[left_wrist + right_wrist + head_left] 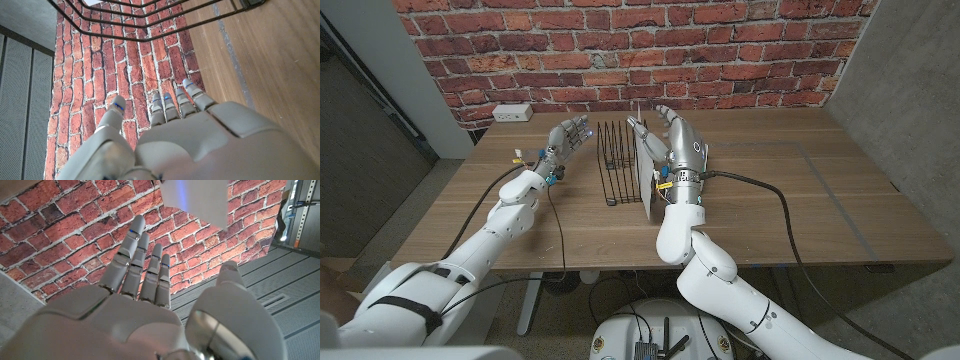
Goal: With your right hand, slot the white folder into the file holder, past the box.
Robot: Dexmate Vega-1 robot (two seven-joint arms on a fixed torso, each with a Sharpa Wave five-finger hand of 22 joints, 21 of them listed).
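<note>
White folder [647,175] stands on edge at the right side of the black wire file holder [613,160]; right hand [680,148] is just above it, fingers spread. Left hand [565,137] is spread, empty.

White folder [647,170], black wire file holder [613,160], red brick wall [620,50], brown wooden table [800,200].

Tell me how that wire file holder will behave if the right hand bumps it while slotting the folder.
The file holder is thin open wire, so it is probably light and may slide on the smooth table instead of resisting. Its upright dividers look narrow, so a sideways push from the right hand might tip it. The white folder stands on edge and seems fairly stiff.
</note>
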